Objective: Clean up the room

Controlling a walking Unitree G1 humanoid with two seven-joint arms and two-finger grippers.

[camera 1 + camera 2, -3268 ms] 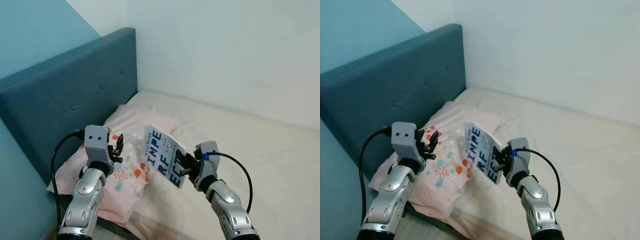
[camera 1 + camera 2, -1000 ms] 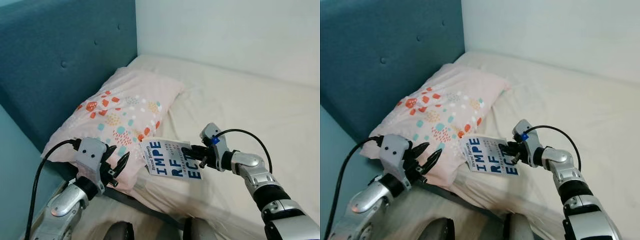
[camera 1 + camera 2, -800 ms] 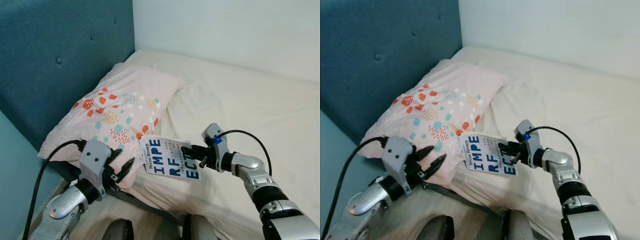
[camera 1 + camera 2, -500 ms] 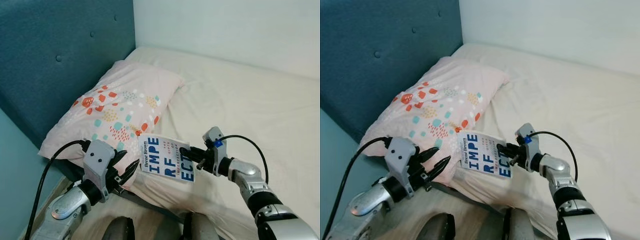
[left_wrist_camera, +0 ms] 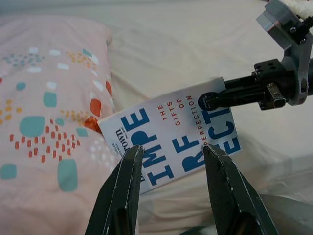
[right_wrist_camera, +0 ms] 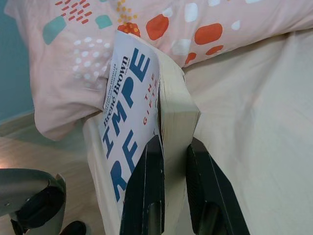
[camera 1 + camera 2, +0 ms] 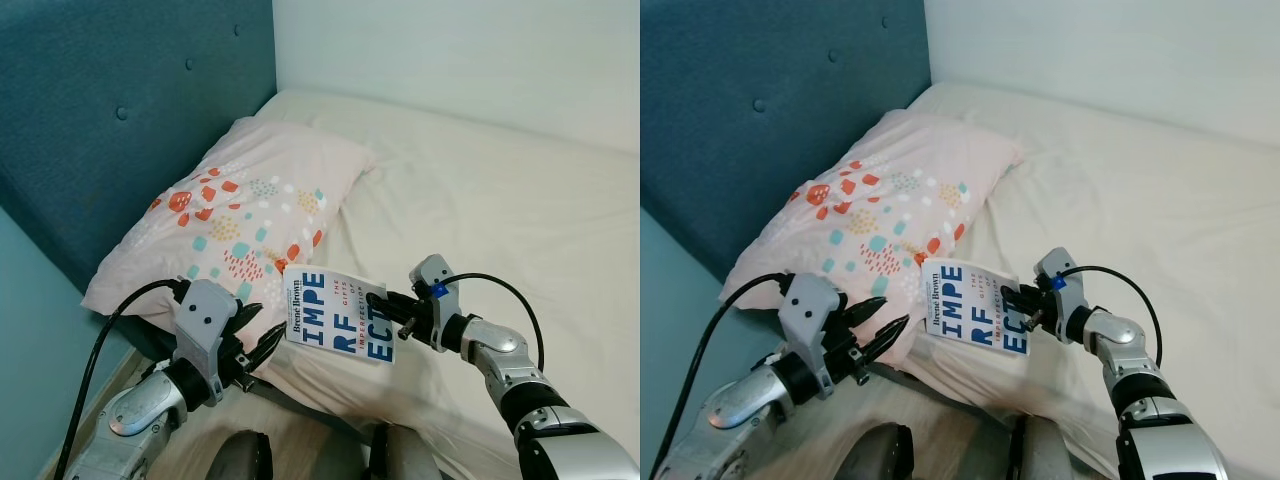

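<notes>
A white paperback book (image 7: 338,314) with big blue letters hangs over the near edge of the bed. My right gripper (image 7: 383,307) is shut on its right edge, and in the right wrist view the two fingers (image 6: 149,196) clamp the page block of the book (image 6: 142,122). My left gripper (image 7: 258,345) is open just left of the book, at the pillow's near corner. In the left wrist view its fingers (image 5: 122,191) stand apart in front of the book cover (image 5: 171,139), not touching it.
A pink pillow (image 7: 245,215) with coloured spots lies against the blue padded headboard (image 7: 120,110). The cream mattress (image 7: 500,220) stretches right to the pale wall. A strip of wooden floor (image 7: 930,440) runs along the bed edge below me.
The view tilted down towards the bed since the earliest frames. The book has swung from upright to flatter and lower, still in my right gripper. My left gripper has moved closer to the book.
</notes>
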